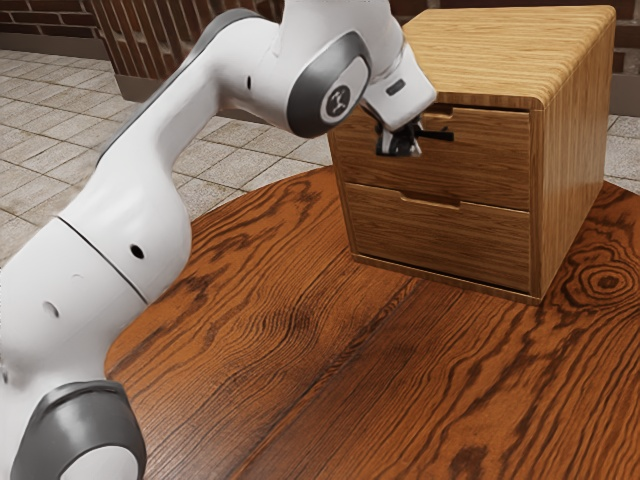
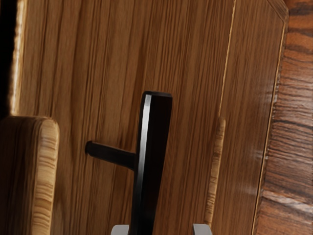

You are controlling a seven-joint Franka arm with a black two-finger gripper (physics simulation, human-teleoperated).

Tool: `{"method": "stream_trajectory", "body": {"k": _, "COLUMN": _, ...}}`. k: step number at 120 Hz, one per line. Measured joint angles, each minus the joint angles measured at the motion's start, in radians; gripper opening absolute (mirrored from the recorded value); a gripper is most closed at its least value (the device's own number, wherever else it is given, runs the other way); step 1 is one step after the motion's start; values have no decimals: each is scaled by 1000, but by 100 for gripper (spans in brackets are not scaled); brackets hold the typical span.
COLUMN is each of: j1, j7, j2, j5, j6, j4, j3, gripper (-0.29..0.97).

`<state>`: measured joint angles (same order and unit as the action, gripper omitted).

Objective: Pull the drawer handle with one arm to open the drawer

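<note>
A wooden cabinet [image 1: 560, 150] with two drawers stands on the round table. The top drawer [image 1: 470, 160] carries a black bar handle [image 1: 438, 135] on a short post. My gripper [image 1: 400, 143] is at that handle. In the wrist view the handle [image 2: 154, 156] runs between the two grey fingertips [image 2: 202, 228]; one fingertip lies close against the bar and the other stands apart from it, so the gripper [image 2: 161, 229] is open around the handle. The top drawer's front [image 2: 98, 88] sits back behind the cabinet's top edge [image 2: 34, 171].
The lower drawer [image 1: 440, 235] has a wooden lip handle [image 1: 430, 200] and is closed. The dark wood table [image 1: 380, 360] spreads out in front of the cabinet. A brick wall [image 1: 160, 30] and tiled floor [image 1: 60, 110] lie beyond it.
</note>
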<state>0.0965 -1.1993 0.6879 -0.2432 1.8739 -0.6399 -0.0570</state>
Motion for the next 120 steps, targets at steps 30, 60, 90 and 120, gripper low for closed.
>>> {"method": "stream_trajectory", "body": {"k": 30, "j1": 9, "j7": 8, "j2": -104, "j5": 2, "j6": 9, "j4": -146, "j3": 3, "gripper": -8}}
{"method": "stream_trajectory", "body": {"k": 60, "j1": 1, "j7": 23, "j2": -263, "j5": 32, "j6": 32, "j4": -385, "j3": -7, "gripper": -10}}
{"method": "stream_trajectory", "body": {"k": 90, "j1": -5, "j7": 43, "j2": -378, "j5": 41, "j6": 61, "j4": -547, "j3": -10, "gripper": -11}}
{"method": "stream_trajectory", "body": {"k": 120, "j1": -15, "j7": 66, "j2": -456, "j5": 18, "j6": 96, "j4": -648, "j3": 5, "gripper": -11}}
